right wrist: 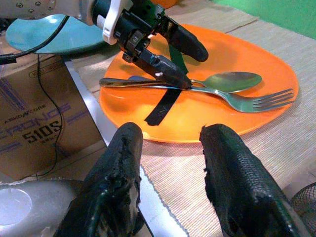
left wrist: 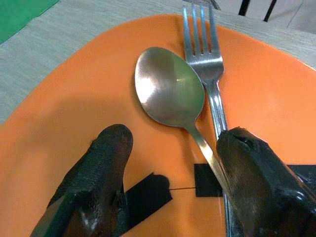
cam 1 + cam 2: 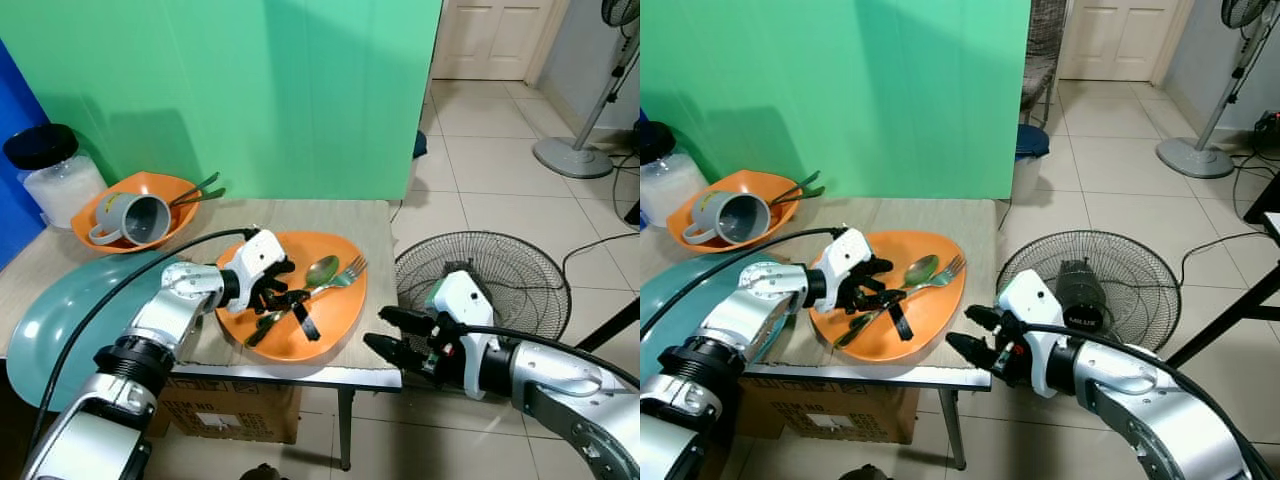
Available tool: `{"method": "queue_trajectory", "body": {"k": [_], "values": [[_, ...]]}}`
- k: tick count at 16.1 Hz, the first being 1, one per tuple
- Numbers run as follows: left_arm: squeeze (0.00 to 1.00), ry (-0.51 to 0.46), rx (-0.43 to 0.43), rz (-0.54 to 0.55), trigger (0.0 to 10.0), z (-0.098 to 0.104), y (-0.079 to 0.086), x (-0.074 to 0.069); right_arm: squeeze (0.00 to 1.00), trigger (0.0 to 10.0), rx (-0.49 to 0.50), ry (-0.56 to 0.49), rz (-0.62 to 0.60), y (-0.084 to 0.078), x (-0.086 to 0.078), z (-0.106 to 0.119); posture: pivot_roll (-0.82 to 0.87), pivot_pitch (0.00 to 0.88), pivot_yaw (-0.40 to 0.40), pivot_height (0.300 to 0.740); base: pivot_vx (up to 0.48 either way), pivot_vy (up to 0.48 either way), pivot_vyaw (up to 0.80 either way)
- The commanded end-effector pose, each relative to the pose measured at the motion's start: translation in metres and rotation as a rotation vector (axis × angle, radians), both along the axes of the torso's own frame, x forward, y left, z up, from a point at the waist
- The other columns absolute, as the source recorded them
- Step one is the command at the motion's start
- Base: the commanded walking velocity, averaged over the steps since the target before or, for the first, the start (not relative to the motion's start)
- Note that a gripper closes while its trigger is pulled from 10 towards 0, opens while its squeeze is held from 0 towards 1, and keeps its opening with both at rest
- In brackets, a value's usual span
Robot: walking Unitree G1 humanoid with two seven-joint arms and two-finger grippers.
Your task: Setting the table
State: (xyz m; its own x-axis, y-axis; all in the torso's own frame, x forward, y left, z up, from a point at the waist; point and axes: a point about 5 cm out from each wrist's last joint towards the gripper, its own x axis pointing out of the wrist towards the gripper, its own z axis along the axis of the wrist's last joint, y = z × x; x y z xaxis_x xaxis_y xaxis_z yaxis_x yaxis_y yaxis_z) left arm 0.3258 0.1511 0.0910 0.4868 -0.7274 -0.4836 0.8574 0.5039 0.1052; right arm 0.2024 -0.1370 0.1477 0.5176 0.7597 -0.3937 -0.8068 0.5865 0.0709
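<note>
Silver arms, white wrists (black cables), black-fingered left hand [image 3: 283, 297]

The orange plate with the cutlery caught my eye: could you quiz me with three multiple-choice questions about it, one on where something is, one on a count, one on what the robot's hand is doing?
1. Where do the spoon and fork lie?
A. on the near orange plate
B. in the grey mug
C. on the floor

2. How many orange dishes are on the table?
A. one
B. two
C. four

3. How is the left gripper?
A. shut on the mug
B. hanging idle
C. open, fingers either side of the spoon's handle

Answers: 1 A, both rest on that plate. 2 B, the near plate and the orange bowl holding the mug. 3 C, the wrist view shows a gap between the fingers.
</note>
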Motion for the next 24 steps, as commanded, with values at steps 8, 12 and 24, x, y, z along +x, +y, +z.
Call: {"method": "queue_trajectory", "body": {"k": [8,12,24], "values": [[0.00,0.021,0.095,-0.016,0.0,-0.002,0.017,-0.001,0.00,10.0,0.000,-0.012,0.024,0.000,-0.003,0.006,0.05,0.000,0.077,0.740,0.000,0.000,0.00],[0.00,0.000,0.160,-0.015,0.0,-0.002,0.026,0.000,0.00,10.0,-0.003,-0.015,0.023,-0.001,-0.003,0.006,0.05,0.000,0.077,0.740,0.000,0.000,0.00],[0.00,-0.088,0.212,-0.028,5.0,0.005,0.030,0.007,0.00,10.0,0.002,-0.016,0.022,0.000,-0.003,0.005,0.05,0.000,0.084,0.740,0.000,0.000,0.00]]}}
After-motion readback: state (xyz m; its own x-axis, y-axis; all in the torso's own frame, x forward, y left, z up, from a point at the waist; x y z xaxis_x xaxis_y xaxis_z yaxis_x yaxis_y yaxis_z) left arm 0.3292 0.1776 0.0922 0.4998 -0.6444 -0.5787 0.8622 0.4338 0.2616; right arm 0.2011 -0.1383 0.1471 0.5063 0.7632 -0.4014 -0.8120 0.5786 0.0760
